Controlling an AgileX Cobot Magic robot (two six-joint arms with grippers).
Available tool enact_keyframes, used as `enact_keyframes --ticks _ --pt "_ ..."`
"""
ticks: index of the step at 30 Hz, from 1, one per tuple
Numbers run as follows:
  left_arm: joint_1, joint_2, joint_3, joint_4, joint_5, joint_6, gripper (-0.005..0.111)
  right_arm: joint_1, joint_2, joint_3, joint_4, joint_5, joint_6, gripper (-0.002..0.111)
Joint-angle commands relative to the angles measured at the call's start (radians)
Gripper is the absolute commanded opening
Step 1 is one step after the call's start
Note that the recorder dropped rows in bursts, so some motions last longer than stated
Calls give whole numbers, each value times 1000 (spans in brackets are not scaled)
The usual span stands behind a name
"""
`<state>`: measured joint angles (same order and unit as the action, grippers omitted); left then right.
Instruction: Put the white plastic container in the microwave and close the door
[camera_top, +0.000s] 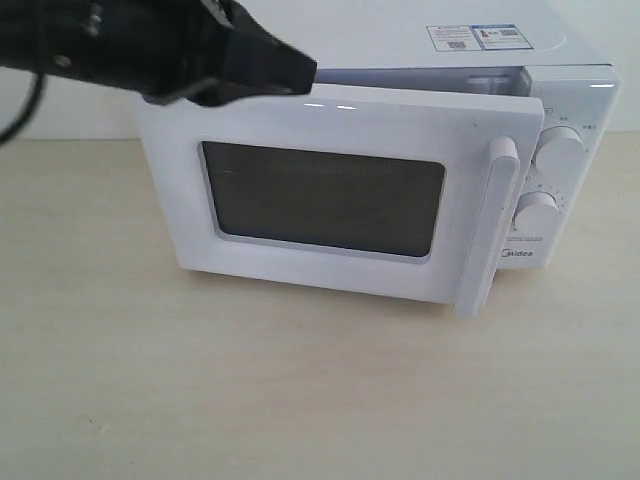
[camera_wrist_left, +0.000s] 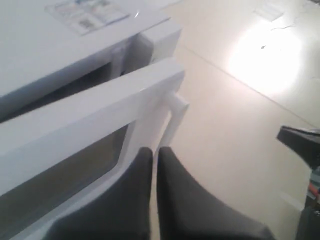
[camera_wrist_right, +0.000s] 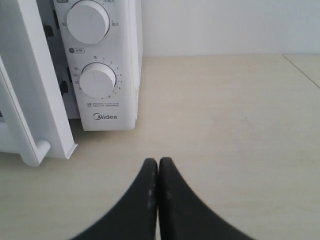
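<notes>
The white Midea microwave (camera_top: 560, 110) stands at the back of the table. Its door (camera_top: 330, 200), with a dark mesh window and a vertical white bar handle (camera_top: 487, 225), stands a little ajar, a gap showing along its top. My left gripper (camera_top: 300, 72) is shut and empty, its tip in the air over the middle of the door's upper edge; in the left wrist view that gripper (camera_wrist_left: 155, 152) hovers over the door (camera_wrist_left: 85, 115) short of the handle (camera_wrist_left: 172, 117). My right gripper (camera_wrist_right: 158, 162) is shut and empty over bare table, in front of the knob panel (camera_wrist_right: 100, 60). The white plastic container is hidden.
Light wooden tabletop (camera_top: 300, 400) spreads in front of the microwave. Two round knobs (camera_top: 560, 150) sit on the right panel, stickers (camera_top: 475, 38) on top. A white wall stands behind.
</notes>
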<state>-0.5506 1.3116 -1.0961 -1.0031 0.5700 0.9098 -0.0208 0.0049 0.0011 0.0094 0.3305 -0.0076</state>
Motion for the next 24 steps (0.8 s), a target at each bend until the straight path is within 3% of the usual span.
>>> enact_keyframes --ticks 1,8,14,16,19,22,24 --pt "-6 -176 -2 -3 56 -23 4 -8 -5 -1 -2 -3 0 0" --pt "-6 -406 57 1 85 -23 4 -8 -5 -1 -2 -3 -2 0" --pt "-6 -613 204 69 77 -198 4 -8 -5 -1 -160 -93 -96 0" --pt "-6 -683 248 98 77 -225 4 -8 -5 -1 -202 -200 -92 0" --pt "-6 -788 302 129 75 -229 4 -8 -5 -1 -9 -428 68 0" --pt "-6 -879 329 132 67 -237 4 -8 -5 -1 156 -761 296 0" --pt "-6 -926 339 132 57 -259 4 -8 -5 -1 194 -1022 337 0"
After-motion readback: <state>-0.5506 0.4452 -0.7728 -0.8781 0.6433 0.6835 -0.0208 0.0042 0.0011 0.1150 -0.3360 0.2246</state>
